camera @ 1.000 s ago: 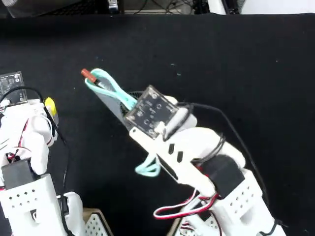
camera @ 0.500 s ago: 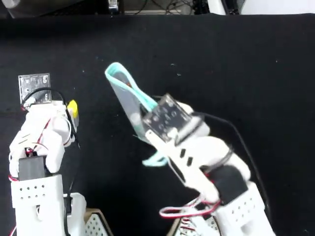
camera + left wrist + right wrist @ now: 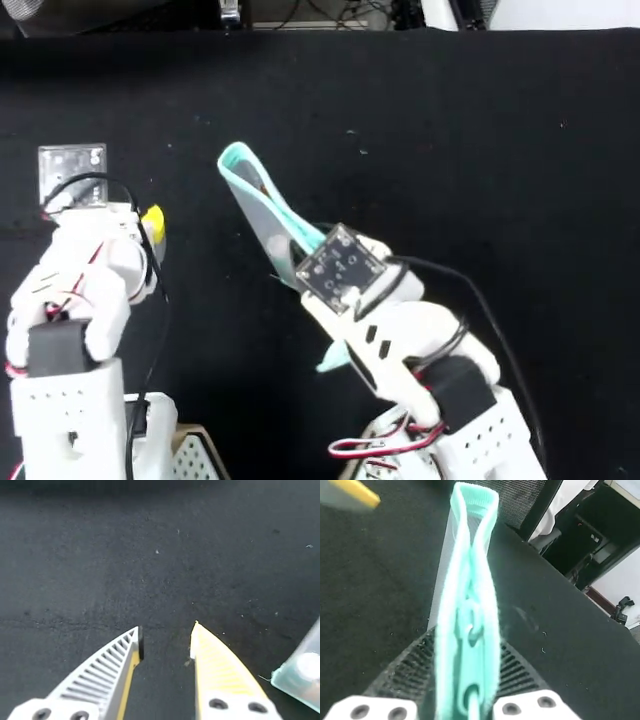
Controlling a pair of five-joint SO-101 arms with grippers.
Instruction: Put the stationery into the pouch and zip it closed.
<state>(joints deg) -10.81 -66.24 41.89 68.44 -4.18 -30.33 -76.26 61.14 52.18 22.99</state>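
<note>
One teal-edged pouch (image 3: 258, 200) sits clamped in the right gripper (image 3: 466, 647). At its nine o'clock, the left gripper (image 3: 166, 629) hangs released above one black table (image 3: 480, 130).

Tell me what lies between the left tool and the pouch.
Nothing: only bare black table separates the left tool from the pouch, as the left wrist view and the high view both show.
</note>
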